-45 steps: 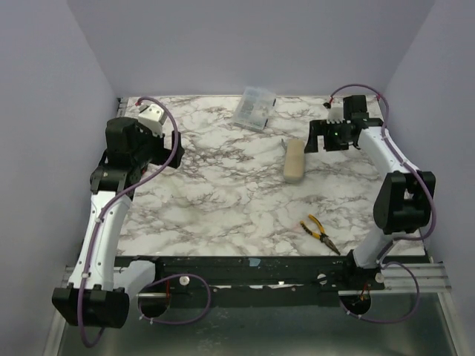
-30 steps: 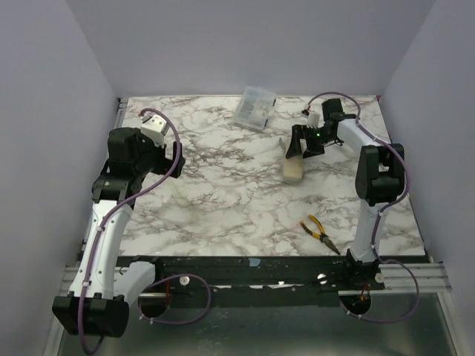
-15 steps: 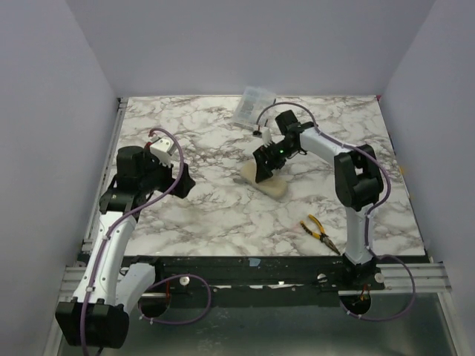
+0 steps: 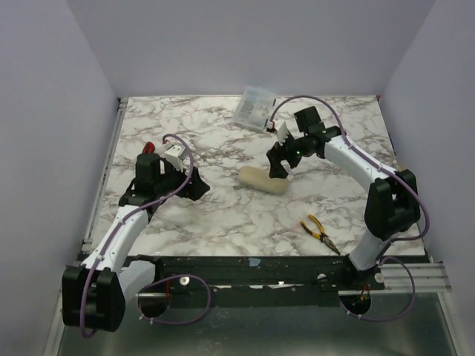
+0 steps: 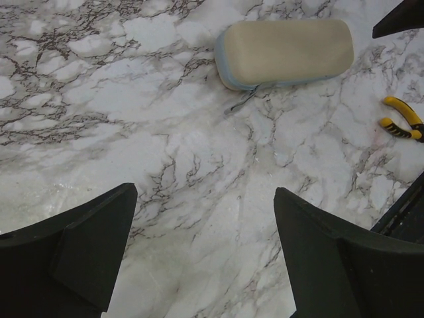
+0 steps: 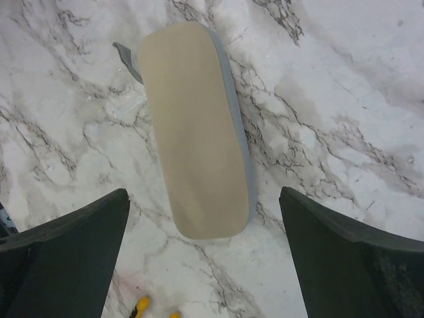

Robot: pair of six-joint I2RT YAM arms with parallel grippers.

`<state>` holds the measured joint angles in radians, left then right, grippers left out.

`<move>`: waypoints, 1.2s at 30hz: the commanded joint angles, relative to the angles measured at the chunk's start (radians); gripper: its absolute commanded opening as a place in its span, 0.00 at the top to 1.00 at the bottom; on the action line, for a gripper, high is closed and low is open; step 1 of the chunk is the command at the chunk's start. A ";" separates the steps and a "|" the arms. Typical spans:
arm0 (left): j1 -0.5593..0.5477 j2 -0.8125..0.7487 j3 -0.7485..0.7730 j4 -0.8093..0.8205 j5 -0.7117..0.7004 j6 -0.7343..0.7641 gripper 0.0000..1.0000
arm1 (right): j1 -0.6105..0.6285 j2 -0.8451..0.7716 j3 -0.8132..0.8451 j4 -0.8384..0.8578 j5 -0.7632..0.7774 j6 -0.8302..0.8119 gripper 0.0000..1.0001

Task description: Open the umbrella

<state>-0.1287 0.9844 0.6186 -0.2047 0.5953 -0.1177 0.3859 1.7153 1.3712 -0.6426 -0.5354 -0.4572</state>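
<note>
1. The umbrella lies folded flat on the marble table, near the middle and a little toward the right. From above its long axis runs roughly left to right.
2. From the right wrist it shows as a cream oblong with rounded ends and a pale grey-blue seam along one long edge. A small grey tab sticks out at its far end.
3. The right gripper hangs over the umbrella's right end. Its jaws are spread wide, one finger to each side of the umbrella, with bare marble between each finger and the fabric. It grasps nothing.
4. The left gripper hangs above the table to the left of the umbrella and apart from it, pointing toward it. Its jaws are also released, with only marble between them, and the umbrella lies ahead of its fingers.
5. Yellow-handled pliers lie nearer the front edge, to the right of the umbrella and apart from it.
6. A clear box rests by the back edge, behind the umbrella.
</note>
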 commanded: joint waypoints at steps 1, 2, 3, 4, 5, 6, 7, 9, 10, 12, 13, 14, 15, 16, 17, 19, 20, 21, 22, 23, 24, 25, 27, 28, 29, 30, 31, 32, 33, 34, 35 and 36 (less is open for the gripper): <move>-0.020 0.076 -0.005 0.187 -0.016 -0.011 0.18 | 0.017 0.051 -0.044 0.039 0.032 -0.005 0.00; -0.020 0.094 -0.001 0.196 -0.017 -0.013 0.20 | 0.024 0.058 -0.047 0.055 0.044 -0.002 0.00; -0.020 0.106 0.002 0.199 -0.012 -0.013 0.22 | 0.032 0.063 -0.046 0.058 0.056 -0.005 0.00; -0.021 0.112 -0.001 0.200 -0.004 -0.016 0.24 | 0.038 0.066 -0.045 0.056 0.070 -0.014 0.00; -0.020 0.115 -0.010 0.235 0.004 -0.027 0.26 | 0.047 0.063 -0.047 0.054 0.093 -0.024 0.00; -0.021 0.115 -0.023 0.256 0.014 -0.038 0.27 | 0.052 0.059 -0.049 0.052 0.109 -0.033 0.00; -0.020 0.117 -0.037 0.281 0.022 -0.053 0.27 | 0.057 0.050 -0.054 0.052 0.128 -0.043 0.00; -0.022 0.120 -0.049 0.293 0.019 -0.085 0.29 | 0.066 0.028 -0.072 0.070 0.160 -0.059 0.00; -0.022 0.119 -0.049 0.287 0.014 -0.097 0.29 | 0.071 0.018 -0.085 0.087 0.170 -0.066 0.00; -0.022 0.109 -0.062 0.285 0.010 -0.092 0.29 | 0.089 0.019 -0.103 0.104 0.195 -0.078 0.00; -0.022 0.104 -0.067 0.284 0.002 -0.090 0.30 | 0.095 0.018 -0.109 0.109 0.206 -0.078 0.00; -0.022 0.103 -0.068 0.280 0.004 -0.079 0.31 | 0.097 0.016 -0.121 0.120 0.203 -0.081 0.00; -0.022 0.103 -0.071 0.282 0.009 -0.064 0.31 | 0.099 0.014 -0.142 0.141 0.198 -0.085 0.00; -0.022 0.105 -0.071 0.286 -0.003 -0.062 0.32 | 0.100 0.015 -0.160 0.166 0.199 -0.088 0.00; -0.023 0.106 -0.067 0.275 -0.030 -0.074 0.33 | 0.101 0.022 -0.170 0.176 0.201 -0.090 0.00; -0.022 0.103 -0.070 0.280 -0.029 -0.093 0.35 | 0.106 0.034 -0.172 0.196 0.209 -0.078 0.00; -0.024 0.103 -0.079 0.296 -0.003 -0.091 0.37 | 0.108 0.036 -0.173 0.208 0.212 -0.070 0.00; -0.026 0.109 -0.085 0.306 0.005 -0.096 0.38 | 0.108 0.038 -0.178 0.220 0.214 -0.067 0.00; -0.028 0.120 -0.079 0.304 0.009 -0.100 0.39 | 0.110 0.041 -0.179 0.219 0.209 -0.069 0.00; -0.028 0.136 -0.076 0.310 0.012 -0.113 0.41 | 0.111 0.047 -0.179 0.208 0.203 -0.079 0.00; -0.028 0.149 -0.075 0.319 0.012 -0.127 0.43 | 0.113 0.054 -0.179 0.199 0.197 -0.087 0.00; -0.029 0.164 -0.077 0.340 0.012 -0.146 0.45 | 0.117 0.058 -0.181 0.194 0.196 -0.089 0.00; -0.041 0.191 -0.085 0.380 0.002 -0.169 0.50 | 0.120 0.063 -0.186 0.189 0.192 -0.087 0.00; -0.051 0.206 -0.081 0.387 -0.008 -0.171 0.53 | 0.121 0.065 -0.190 0.187 0.192 -0.086 0.01; -0.063 0.224 -0.075 0.390 -0.018 -0.173 0.56 | 0.121 0.068 -0.193 0.187 0.189 -0.087 0.01; -0.071 0.244 -0.070 0.396 -0.024 -0.178 0.59 | 0.121 0.071 -0.197 0.185 0.190 -0.090 0.01; -0.079 0.259 -0.066 0.406 -0.034 -0.186 0.61 | 0.122 0.074 -0.202 0.180 0.190 -0.099 0.02; -0.086 0.276 -0.062 0.416 -0.045 -0.194 0.62 | 0.122 0.080 -0.205 0.174 0.188 -0.108 0.02; -0.094 0.293 -0.056 0.427 -0.054 -0.200 0.63 | 0.122 0.083 -0.208 0.169 0.185 -0.116 0.02; -0.102 0.313 -0.049 0.438 -0.065 -0.207 0.63 | 0.121 0.086 -0.211 0.167 0.184 -0.121 0.02; -0.108 0.331 -0.041 0.452 -0.072 -0.211 0.63 | 0.122 0.090 -0.212 0.163 0.177 -0.125 0.02; -0.119 0.352 -0.033 0.464 -0.084 -0.214 0.63 | 0.122 0.094 -0.211 0.158 0.172 -0.125 0.02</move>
<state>-0.2142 1.2686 0.5476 0.1715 0.5705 -0.2951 0.4984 1.7805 1.1740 -0.4664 -0.3527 -0.5488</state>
